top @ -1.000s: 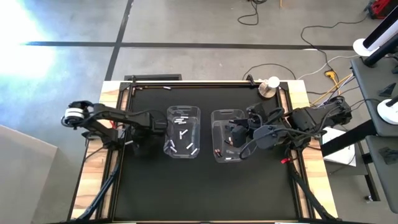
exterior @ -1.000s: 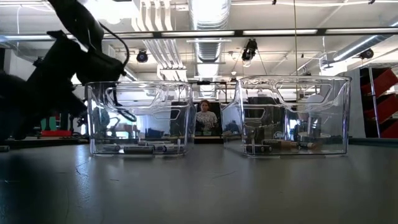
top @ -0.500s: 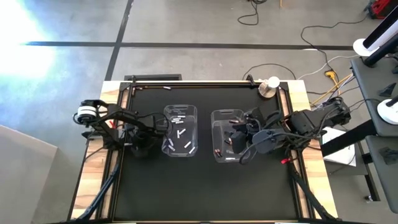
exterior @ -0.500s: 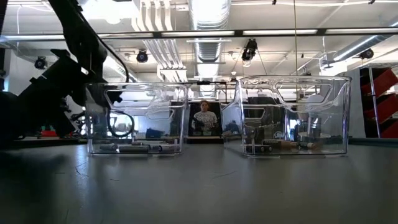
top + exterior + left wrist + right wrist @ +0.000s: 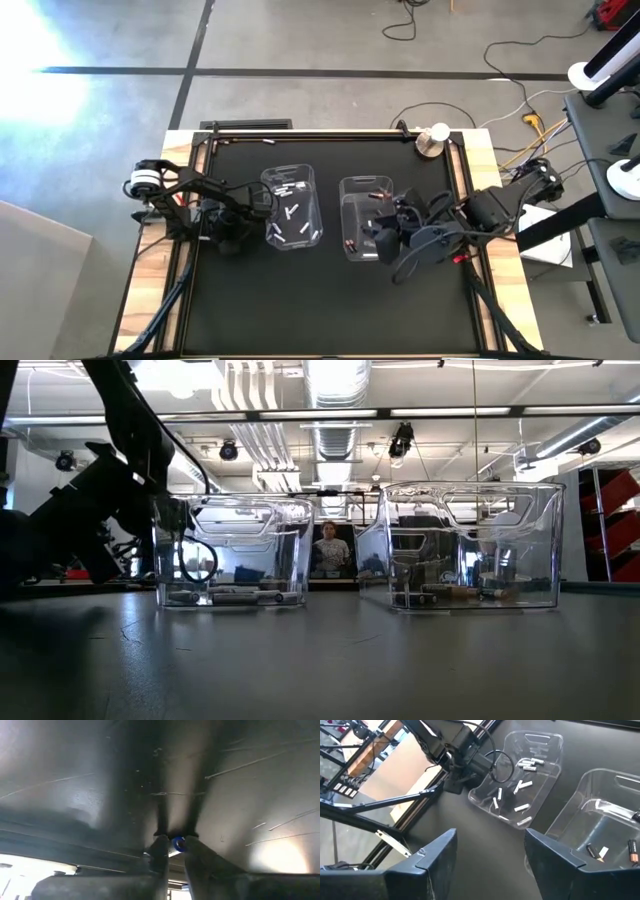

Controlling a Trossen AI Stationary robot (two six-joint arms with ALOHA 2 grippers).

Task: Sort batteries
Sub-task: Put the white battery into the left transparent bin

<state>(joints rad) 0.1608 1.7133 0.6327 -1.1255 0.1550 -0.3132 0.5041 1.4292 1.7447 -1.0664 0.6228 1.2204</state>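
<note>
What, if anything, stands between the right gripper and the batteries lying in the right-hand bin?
Nothing visible does. The right gripper hangs open above the mat beside the right-hand bin, which is open-topped, so its batteries can be reached from above; only the bin's clear wall lies on a level path.

White batteries (image 5: 291,214) in one clear bin (image 5: 292,207), dark copper-tipped batteries (image 5: 633,850) in another, black table (image 5: 320,300)

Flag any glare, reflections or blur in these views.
High view: blown-out glare on the floor at upper left. Low view: ceiling lights reflect in both bins, and the left arm is a dark silhouette. Left wrist view: close and blurred, streaked with glare. Right wrist view: white batteries show clearly, end effector fingers soft.
</note>
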